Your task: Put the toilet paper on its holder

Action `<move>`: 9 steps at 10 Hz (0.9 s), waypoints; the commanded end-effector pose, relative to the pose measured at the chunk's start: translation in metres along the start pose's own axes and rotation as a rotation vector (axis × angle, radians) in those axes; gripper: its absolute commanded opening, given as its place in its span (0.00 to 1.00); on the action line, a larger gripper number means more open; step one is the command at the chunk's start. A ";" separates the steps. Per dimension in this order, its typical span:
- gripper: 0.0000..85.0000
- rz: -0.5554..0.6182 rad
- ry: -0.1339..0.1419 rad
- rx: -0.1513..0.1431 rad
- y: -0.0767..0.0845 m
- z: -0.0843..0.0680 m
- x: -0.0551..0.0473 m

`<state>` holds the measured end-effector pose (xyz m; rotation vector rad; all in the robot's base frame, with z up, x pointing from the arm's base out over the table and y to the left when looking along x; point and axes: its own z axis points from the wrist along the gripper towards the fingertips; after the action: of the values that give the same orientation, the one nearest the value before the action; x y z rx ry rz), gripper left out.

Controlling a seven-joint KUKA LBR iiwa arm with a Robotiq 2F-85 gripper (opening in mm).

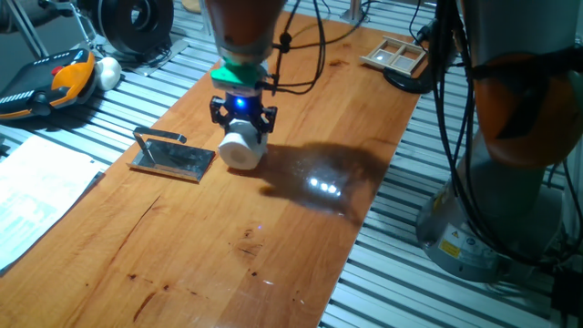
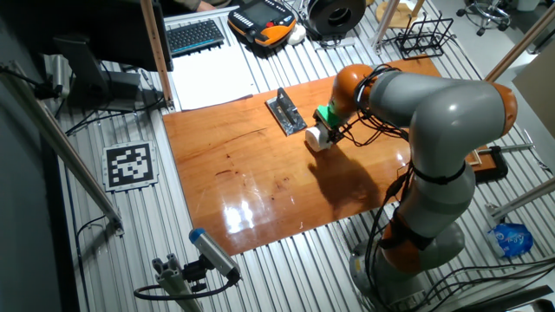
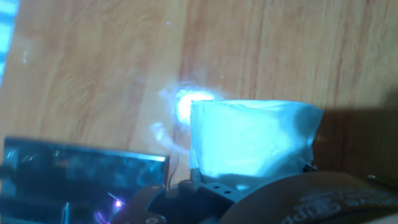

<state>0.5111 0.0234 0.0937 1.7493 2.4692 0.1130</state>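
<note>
1. Hand view, nearest: the toilet paper (image 3: 252,140) fills the lower centre of the frame, lit blue-white, with dark gripper hardware directly below it.
2. Same view: the holder (image 3: 84,171) shows as a shiny plate at lower left, just beside the roll. Whether the two touch cannot be told.
3. Same view: a bright glare spot sits on the wooden table (image 3: 93,62) just beyond the roll's upper left corner.
4. One fixed view: the gripper (image 1: 243,120) stands over the toilet paper (image 1: 242,149), its black fingers closed against the upper part of the roll, one on each side. The roll is tilted, and its lower end meets or nearly meets the table (image 1: 228,237); contact cannot be confirmed.
5. Same view: the holder (image 1: 173,159) lies flat on the table just left of the roll, its thin raised bar along the far left edge. The roll is beside the plate, not on the bar.
6. Same view, farther: a pale wooden tray (image 1: 394,56) sits at the far end of the table, well apart from the roll. An orange and black pendant (image 1: 50,82) and a small white ball (image 1: 108,71) lie off the table to the left.
7. The other fixed view: the arm (image 2: 434,121) reaches across the table (image 2: 260,173) to the roll (image 2: 317,137), which is beside the holder (image 2: 286,113). A keyboard (image 2: 192,35) lies beyond the table.
</note>
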 end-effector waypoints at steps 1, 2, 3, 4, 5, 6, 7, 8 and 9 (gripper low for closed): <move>0.60 -0.078 0.005 0.008 0.002 -0.004 0.003; 0.60 -0.114 0.018 0.018 0.006 -0.009 0.006; 0.60 -0.175 0.026 0.027 0.013 -0.015 0.009; 0.60 -0.248 0.037 0.035 0.018 -0.021 0.012; 0.60 -0.324 0.056 0.045 0.023 -0.025 0.013; 0.60 -0.416 0.080 0.036 0.026 -0.029 0.013; 0.60 -0.518 0.084 0.046 0.029 -0.032 0.014; 0.60 -0.579 0.094 0.049 0.031 -0.035 0.018; 0.60 -0.648 0.098 0.052 0.033 -0.037 0.022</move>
<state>0.5310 0.0559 0.1339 1.3826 2.7863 0.0611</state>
